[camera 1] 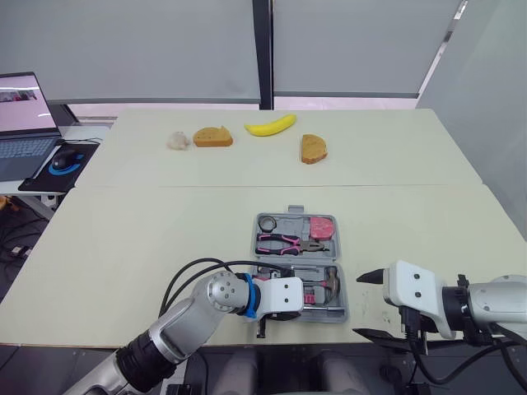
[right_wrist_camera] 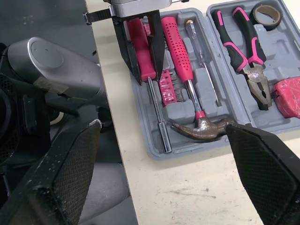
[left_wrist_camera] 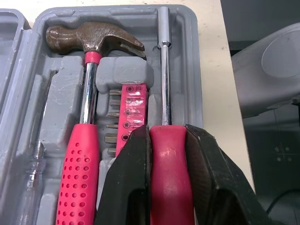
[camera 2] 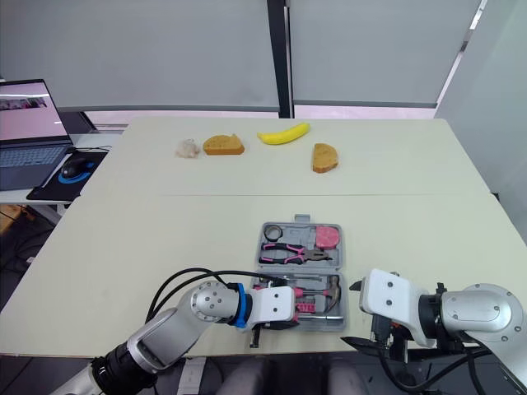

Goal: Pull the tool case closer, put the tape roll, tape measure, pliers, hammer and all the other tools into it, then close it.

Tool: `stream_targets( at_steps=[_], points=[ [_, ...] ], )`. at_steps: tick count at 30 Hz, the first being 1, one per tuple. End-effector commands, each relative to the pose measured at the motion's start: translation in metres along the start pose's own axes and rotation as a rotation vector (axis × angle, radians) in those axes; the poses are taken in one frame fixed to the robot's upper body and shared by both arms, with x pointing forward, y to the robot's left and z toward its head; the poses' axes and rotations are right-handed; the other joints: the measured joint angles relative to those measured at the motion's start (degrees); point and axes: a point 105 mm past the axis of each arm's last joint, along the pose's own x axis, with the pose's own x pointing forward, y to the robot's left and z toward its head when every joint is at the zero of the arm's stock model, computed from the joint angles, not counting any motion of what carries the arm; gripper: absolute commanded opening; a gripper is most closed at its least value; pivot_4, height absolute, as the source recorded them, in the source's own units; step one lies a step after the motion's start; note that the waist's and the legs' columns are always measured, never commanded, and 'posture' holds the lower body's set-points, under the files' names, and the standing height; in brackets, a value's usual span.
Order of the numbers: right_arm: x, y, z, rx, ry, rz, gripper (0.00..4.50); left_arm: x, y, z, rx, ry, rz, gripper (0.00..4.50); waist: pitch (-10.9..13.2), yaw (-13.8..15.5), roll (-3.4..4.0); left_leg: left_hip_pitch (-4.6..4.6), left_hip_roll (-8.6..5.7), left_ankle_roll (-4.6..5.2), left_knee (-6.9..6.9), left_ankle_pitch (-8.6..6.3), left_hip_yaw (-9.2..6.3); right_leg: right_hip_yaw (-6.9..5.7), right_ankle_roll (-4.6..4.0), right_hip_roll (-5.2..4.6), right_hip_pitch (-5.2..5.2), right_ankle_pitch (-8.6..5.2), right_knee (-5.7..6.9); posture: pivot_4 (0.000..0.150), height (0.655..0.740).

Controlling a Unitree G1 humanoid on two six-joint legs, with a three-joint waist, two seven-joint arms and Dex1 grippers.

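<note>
Left gripper (left_wrist_camera: 166, 131): clamped on pink-handled driver (left_wrist_camera: 163, 70), nearest slot of open tool case (camera 1: 276, 219) at table's near edge. Right gripper (camera 1: 369, 304): fingers wide, just right of case. Hammer (right_wrist_camera: 199, 126), pliers (right_wrist_camera: 248, 51), tape roll (right_wrist_camera: 267, 14), tape measure (right_wrist_camera: 288, 96): inside.

Grey tool case (left_wrist_camera: 197, 28) on cream bench (camera 1: 148, 247): hammer (left_wrist_camera: 87, 108) handle pink with dimpled dot pattern, head rust-brown; driver (left_wrist_camera: 163, 70) handle pink-red, shaft silver; bit holder (left_wrist_camera: 130, 112) pink; pliers (right_wrist_camera: 254, 70) pink and black; tape measure (right_wrist_camera: 288, 96) pink; tape roll (right_wrist_camera: 266, 14) black; left tool (left_wrist_camera: 168, 136) black.
</note>
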Motion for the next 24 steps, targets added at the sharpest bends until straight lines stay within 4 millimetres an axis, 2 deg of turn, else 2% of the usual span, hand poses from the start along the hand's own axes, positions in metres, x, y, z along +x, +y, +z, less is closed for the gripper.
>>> stream_targets(
  at_steps=[1, 15, 24],
  points=[
    [-0.0008, 0.0034, 0.0061, -0.034, -0.010, 0.007, 4.50, 0.0016, -0.0037, 0.0010, 0.019, -0.004, -0.015, 0.70, 0.00, 0.02, 0.00, 0.00, 0.00, 0.00, 0.00, 0.00, 0.00, 0.00, 0.00, 0.00, 0.00, 0.00, 0.00, 0.150, 0.7400],
    [-0.0030, 0.0041, 0.0011, -0.038, 0.024, 0.030, 4.50, -0.0072, 0.0038, -0.0035, 0.046, 0.033, -0.012, 0.70, 0.00, 0.00, 0.00, 0.01, 0.00, 0.00, 0.00, 0.00, -0.01, -0.02, 0.00, 0.00, 0.01, 0.00, -0.01, 0.150, 0.7400],
    [-0.0020, 0.0028, 0.0015, -0.041, 0.021, 0.025, 4.50, -0.0045, -0.0005, -0.0033, 0.043, 0.038, -0.027, 0.70, 0.00, 0.00, 0.00, 0.01, 0.00, 0.00, 0.00, 0.00, -0.01, -0.02, 0.00, 0.00, 0.01, 0.00, -0.01, 0.150, 0.7400]
  ],
)
